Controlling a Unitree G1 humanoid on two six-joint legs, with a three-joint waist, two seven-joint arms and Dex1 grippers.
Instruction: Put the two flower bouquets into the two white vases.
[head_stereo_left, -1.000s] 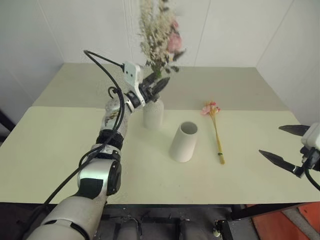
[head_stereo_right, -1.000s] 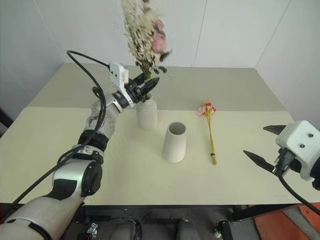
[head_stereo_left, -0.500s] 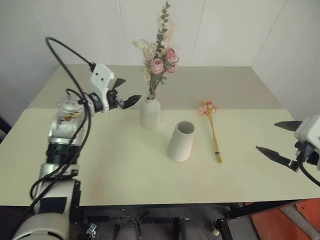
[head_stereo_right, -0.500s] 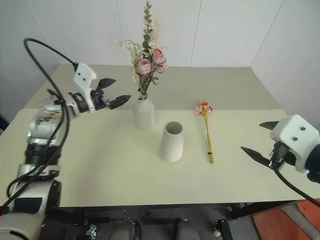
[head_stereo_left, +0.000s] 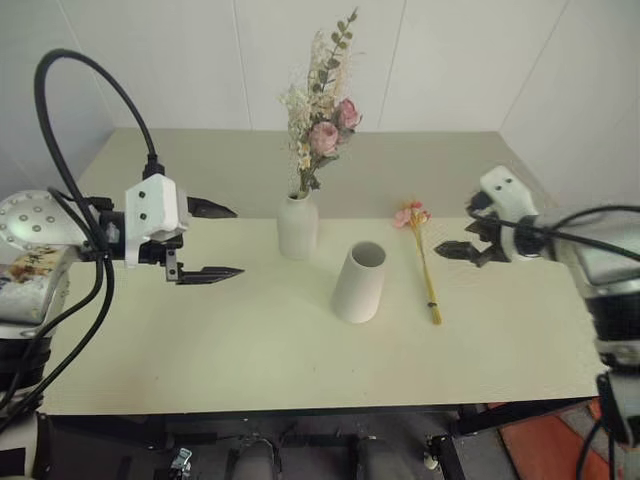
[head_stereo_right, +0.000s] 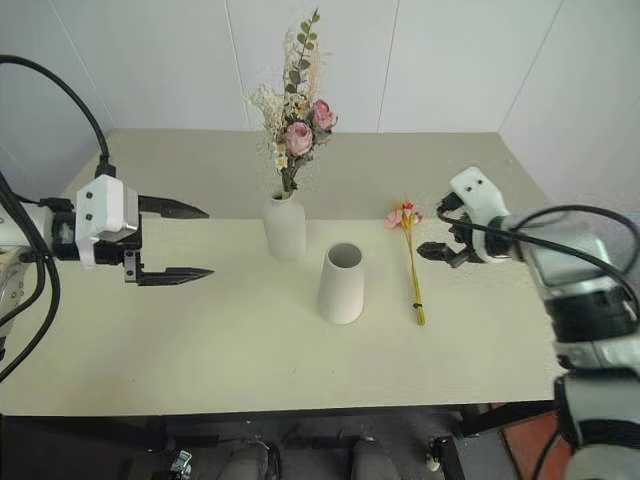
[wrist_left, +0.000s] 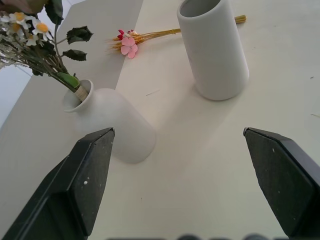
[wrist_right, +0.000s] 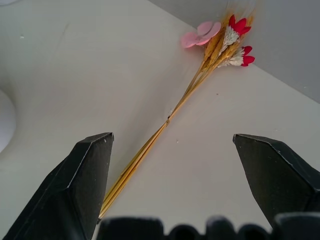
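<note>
The right end effector (head_stereo_right: 434, 236) hangs wide open and empty near the thin bunch (head_stereo_right: 410, 262) lying on the surface (head_stereo_right: 250, 340), probably to grab it.

Bare table (head_stereo_right: 230, 330) around thin bunch (head_stereo_right: 411, 262); wide-mouthed vase (head_stereo_right: 341, 283) stands near, apart; above unobstructed

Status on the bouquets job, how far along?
About half done. The bushy bouquet stands in the bottle vase, and the left gripper is open, clear of it. In hand: nothing; the right gripper, open, hovers by the thin bouquet, which lies flat on the table. Left: put it into the empty wide vase.
</note>
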